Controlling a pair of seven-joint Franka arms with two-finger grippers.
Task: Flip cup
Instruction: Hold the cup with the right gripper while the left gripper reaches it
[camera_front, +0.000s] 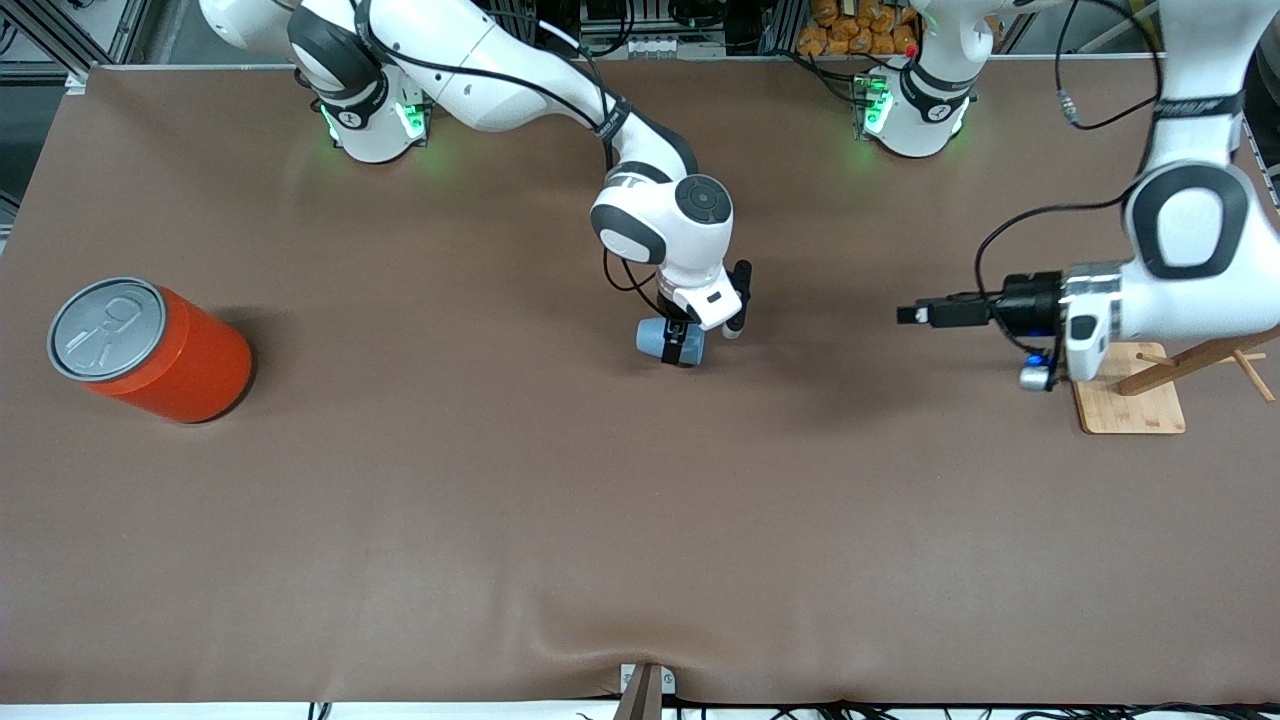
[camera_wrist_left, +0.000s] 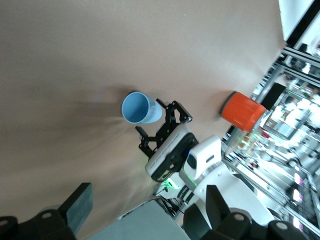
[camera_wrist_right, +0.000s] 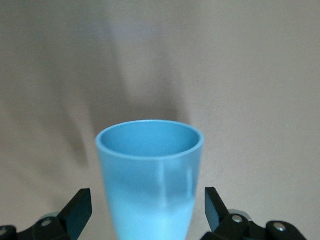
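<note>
An orange can (camera_front: 150, 348) lies toward the right arm's end of the surface (camera_front: 400, 520). Mid-surface, the right pincer (camera_front: 684, 352) straddles the cup (camera_front: 660, 339), fingers (camera_wrist_right: 77, 210) spread wide and clear of its walls; the cup seems set down with its mouth away from the can, so the flip looks mostly done. The left pincer (camera_front: 912, 315) moves open over the surface near a wooden stand (camera_front: 1135, 405)
</note>
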